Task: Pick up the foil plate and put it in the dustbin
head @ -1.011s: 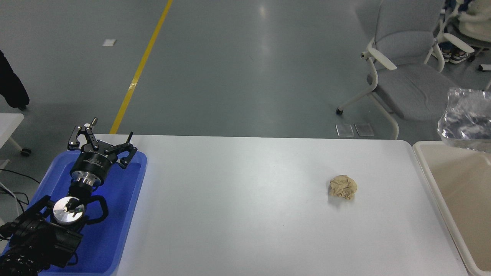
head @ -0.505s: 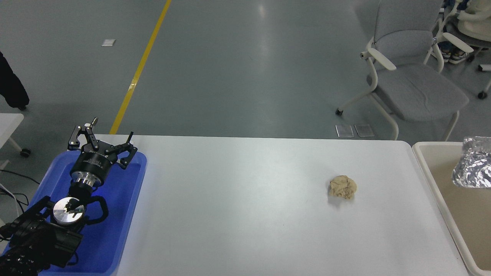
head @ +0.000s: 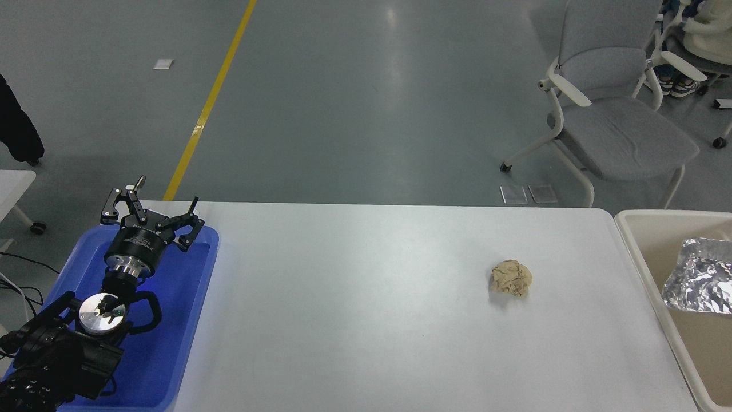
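Head view: foil plate (head: 699, 284) hangs at the dustbin (head: 635, 229) off the table's right edge, still held by the right gripper, right arm out of frame, so lower it further and open the gripper; left gripper (head: 150, 213) parked over the blue tray (head: 189, 320), fingers apart.

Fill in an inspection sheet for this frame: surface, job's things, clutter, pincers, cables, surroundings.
Surface: white table, bare in the middle.
Job's things: foil plate hangs over the bin at the table's right end, cut off by the picture's right edge.
Clutter: tan paper ball on the table, right of centre; blue tray at the left end.
Pincers: left pincer open, parked over the blue tray; right pincer not in view.
Cables: black cables beside the table at the far left.
Surroundings: grey floor with a yellow line, grey chair beyond the table.
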You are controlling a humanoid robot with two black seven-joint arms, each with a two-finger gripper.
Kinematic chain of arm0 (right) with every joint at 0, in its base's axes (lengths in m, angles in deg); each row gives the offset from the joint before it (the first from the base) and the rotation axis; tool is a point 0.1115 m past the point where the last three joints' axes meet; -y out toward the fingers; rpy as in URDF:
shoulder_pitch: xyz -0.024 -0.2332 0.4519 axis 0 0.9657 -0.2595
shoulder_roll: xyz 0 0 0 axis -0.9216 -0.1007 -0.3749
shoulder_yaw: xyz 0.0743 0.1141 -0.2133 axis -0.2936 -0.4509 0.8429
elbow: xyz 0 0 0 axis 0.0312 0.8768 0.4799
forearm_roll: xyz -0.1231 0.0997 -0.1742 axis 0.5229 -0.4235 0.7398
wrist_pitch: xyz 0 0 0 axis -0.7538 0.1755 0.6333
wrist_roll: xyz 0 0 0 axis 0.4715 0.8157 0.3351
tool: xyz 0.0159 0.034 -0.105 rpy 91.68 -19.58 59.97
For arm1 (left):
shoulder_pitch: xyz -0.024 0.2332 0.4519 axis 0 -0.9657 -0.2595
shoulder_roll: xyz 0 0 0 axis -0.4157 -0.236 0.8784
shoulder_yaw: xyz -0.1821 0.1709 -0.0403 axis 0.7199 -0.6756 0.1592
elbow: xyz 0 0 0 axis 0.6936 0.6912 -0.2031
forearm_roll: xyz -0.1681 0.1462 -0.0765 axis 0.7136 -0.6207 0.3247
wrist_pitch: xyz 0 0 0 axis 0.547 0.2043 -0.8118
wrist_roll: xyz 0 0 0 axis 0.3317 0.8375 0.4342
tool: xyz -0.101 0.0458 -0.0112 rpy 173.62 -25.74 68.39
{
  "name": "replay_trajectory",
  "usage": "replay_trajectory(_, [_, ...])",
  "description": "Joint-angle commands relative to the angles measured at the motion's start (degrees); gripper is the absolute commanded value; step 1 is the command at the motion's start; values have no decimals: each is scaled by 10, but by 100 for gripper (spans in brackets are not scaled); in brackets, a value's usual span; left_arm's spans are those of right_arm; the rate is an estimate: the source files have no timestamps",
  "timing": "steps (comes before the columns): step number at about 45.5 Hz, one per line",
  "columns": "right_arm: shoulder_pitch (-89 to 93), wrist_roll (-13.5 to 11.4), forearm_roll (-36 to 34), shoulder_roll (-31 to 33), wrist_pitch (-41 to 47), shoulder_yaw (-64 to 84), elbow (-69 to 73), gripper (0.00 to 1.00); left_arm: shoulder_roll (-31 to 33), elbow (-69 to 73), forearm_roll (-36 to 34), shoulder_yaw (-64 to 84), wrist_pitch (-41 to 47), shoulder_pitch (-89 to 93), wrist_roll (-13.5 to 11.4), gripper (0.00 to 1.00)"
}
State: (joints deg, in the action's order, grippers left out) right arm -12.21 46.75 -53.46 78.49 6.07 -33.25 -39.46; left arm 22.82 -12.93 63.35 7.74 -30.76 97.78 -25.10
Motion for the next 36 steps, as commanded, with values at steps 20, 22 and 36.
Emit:
replay_trajectory(20, [2,0,-3,-16,-15,-13,1,100,0,0,0,0,0,0,0,100])
replay_trajectory(22, [-15,0,-3,-17,-15,-13,1,100,0,0,0,0,0,0,0,100])
replay_trajectory(36, [-164,2,7,-54,-7,-6,15,100,0,0,0,0,0,0,0,100])
